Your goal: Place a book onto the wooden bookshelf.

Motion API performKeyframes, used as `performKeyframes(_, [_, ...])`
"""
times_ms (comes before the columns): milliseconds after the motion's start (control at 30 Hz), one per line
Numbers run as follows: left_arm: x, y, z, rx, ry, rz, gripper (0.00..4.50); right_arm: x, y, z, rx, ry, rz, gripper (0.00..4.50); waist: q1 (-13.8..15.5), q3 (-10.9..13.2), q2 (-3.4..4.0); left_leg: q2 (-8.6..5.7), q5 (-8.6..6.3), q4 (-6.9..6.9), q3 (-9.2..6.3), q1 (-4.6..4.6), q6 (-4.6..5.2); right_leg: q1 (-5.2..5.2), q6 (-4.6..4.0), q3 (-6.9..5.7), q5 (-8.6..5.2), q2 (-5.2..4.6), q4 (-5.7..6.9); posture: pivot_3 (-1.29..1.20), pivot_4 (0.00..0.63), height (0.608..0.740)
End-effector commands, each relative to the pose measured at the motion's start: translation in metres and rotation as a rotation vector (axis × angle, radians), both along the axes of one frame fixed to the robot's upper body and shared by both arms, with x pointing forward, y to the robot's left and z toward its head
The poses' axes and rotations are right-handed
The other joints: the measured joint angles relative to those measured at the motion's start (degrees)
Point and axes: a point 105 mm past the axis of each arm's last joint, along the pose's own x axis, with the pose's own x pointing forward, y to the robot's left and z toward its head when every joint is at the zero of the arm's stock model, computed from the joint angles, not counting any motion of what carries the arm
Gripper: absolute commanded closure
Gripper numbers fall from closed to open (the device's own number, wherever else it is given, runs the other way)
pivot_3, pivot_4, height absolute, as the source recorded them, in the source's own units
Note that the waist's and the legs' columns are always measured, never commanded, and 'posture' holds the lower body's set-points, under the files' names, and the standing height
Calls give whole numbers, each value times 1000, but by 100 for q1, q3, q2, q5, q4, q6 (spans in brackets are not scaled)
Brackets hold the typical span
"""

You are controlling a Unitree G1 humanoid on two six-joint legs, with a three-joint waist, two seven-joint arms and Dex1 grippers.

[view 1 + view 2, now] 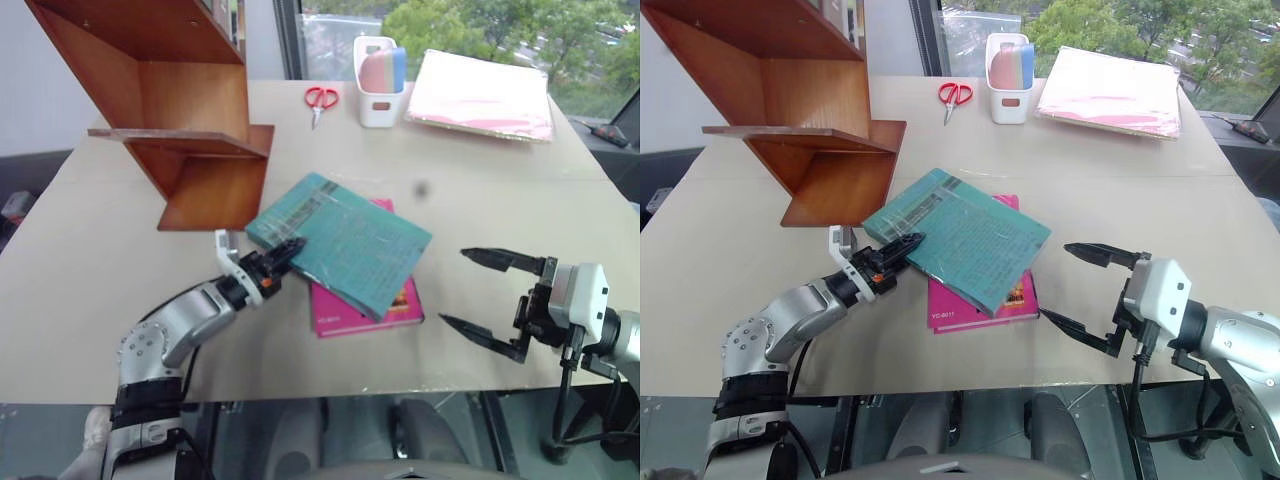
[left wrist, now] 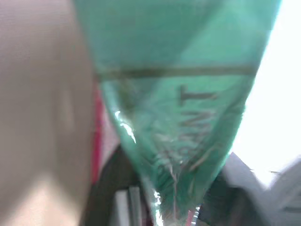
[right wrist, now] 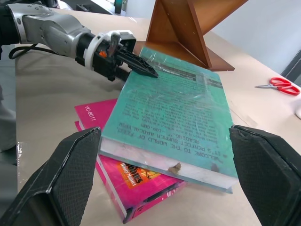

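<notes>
Two books stacked mid-table: the teal book point(image 1: 340, 243) lies on top of a pink book point(image 1: 366, 306), just near-right of the wooden bookshelf point(image 1: 185, 110). Left gripper point(image 1: 283, 256) is clamped on the teal book's near-left corner, one finger on the cover. Right gripper point(image 1: 482, 290) hangs to the right, fingers spread wide, gripping nothing.

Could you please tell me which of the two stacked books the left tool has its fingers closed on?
The large teal-green paperback on top: the left tool pinches its corner. The smaller magenta-pink book lies flat beneath it, ungripped.
</notes>
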Motion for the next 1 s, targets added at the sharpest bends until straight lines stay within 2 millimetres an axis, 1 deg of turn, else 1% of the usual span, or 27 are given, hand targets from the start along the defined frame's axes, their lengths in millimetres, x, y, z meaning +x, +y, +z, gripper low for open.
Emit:
performKeyframes(33, [-2,3,13,9,-27,-5,4482,-1,3,7,10,-41,13,0,1,0,0,0,0,0,0,0,0,0,0,0,0,0,0,0,150,740])
performKeyframes(167, [1,12,48,-3,-146,-15,4482,1,3,7,12,-41,15,0,2,3,-2,1,0,0,-1,-2,0,-2,0,-1,0,1,0,0,150,740])
performKeyframes(267, [1,9,72,20,-240,-51,4482,2,4,7,16,-44,15,0,20,4,-4,0,0,0,-2,-6,0,-4,0,-4,0,1,-1,0,150,740])
performKeyframes(300, [2,3,84,50,-285,-80,4482,3,3,8,22,-48,13,0,28,4,-4,-1,0,0,-2,-7,0,-4,0,-5,0,0,-4,0,150,740])
performKeyframes(333, [2,-1,92,71,-314,-98,4482,3,3,9,26,-50,12,0,39,6,-8,-1,0,-1,-2,-9,0,-4,1,-5,0,0,-9,0,150,740])
performKeyframes(433, [-1,-33,137,174,-515,-199,4482,5,1,14,52,-68,-3,0,99,13,-18,-2,0,-1,-9,-17,0,-3,2,-13,1,0,-15,0,150,740])
performKeyframes(467, [-4,-41,149,207,-577,-227,4482,5,1,16,59,-72,-8,0,114,14,-19,-4,0,-1,-16,-22,0,-4,3,-21,2,1,-17,0,150,740])
performKeyframes(500, [-6,-46,156,255,-631,-243,4482,5,1,16,66,-75,-12,0,121,14,-19,-4,0,-1,-19,-26,0,-3,4,-24,2,1,-24,0,150,740])
performKeyframes(567, [-12,-61,182,392,-801,-272,4482,6,0,18,80,-83,-25,0,122,13,-18,-5,0,-6,-19,-27,0,-1,4,-26,2,2,-35,0,150,740])
performKeyframes(633, [-17,-77,212,694,-1070,-249,4482,6,-5,20,89,-95,-46,0,115,18,-18,-5,0,-24,-21,-26,-1,0,4,-29,3,3,-48,0,150,740])
performKeyframes(667, [-19,-80,225,831,-1192,-225,4482,6,-6,20,88,-98,-51,0,107,16,-13,-4,1,-35,-29,-32,-2,-2,4,-38,3,8,-64,0,150,740])
performKeyframes(700, [-18,-81,235,991,-1318,-187,4482,6,-8,19,88,-100,-56,0,103,14,-10,-4,1,-45,-27,-29,-2,-1,4,-37,3,8,-74,0,150,740])
performKeyframes(767, [-16,-83,257,1330,-1654,-89,4482,7,-9,18,89,-104,-64,0,90,18,-9,-6,1,-68,-22,-22,-5,-2,4,-33,2,7,-83,0,150,740])
performKeyframes(800, [-13,-82,265,1491,-1769,-79,4482,8,-9,18,94,-108,-68,0,93,17,2,-8,2,-83,-16,-15,-6,-2,3,-29,2,5,-91,0,150,740])
performKeyframes(833, [-13,-83,273,1565,-1861,-96,4482,9,-10,18,99,-112,-71,0,96,18,7,-9,14,-92,-12,-10,-27,-1,1,-27,1,4,-94,0,150,740])
performKeyframes(900, [-16,-83,283,1669,-1992,-146,4482,12,-10,18,105,-119,-74,0,121,20,9,-9,12,-97,-11,-13,-23,-3,-1,-28,-1,5,-101,0,150,740])
performKeyframes(933, [-16,-83,284,1694,-2029,-181,4482,13,-10,17,106,-122,-74,0,120,22,11,-8,5,-97,-11,-18,-10,-4,0,-30,-1,4,-107,0,150,740])
performKeyframes(1000, [-13,-80,289,1749,-2040,-254,4482,17,-9,16,111,-131,-72,0,119,24,8,-7,0,-92,-6,-27,-2,-5,1,-28,-2,1,-112,0,150,740])
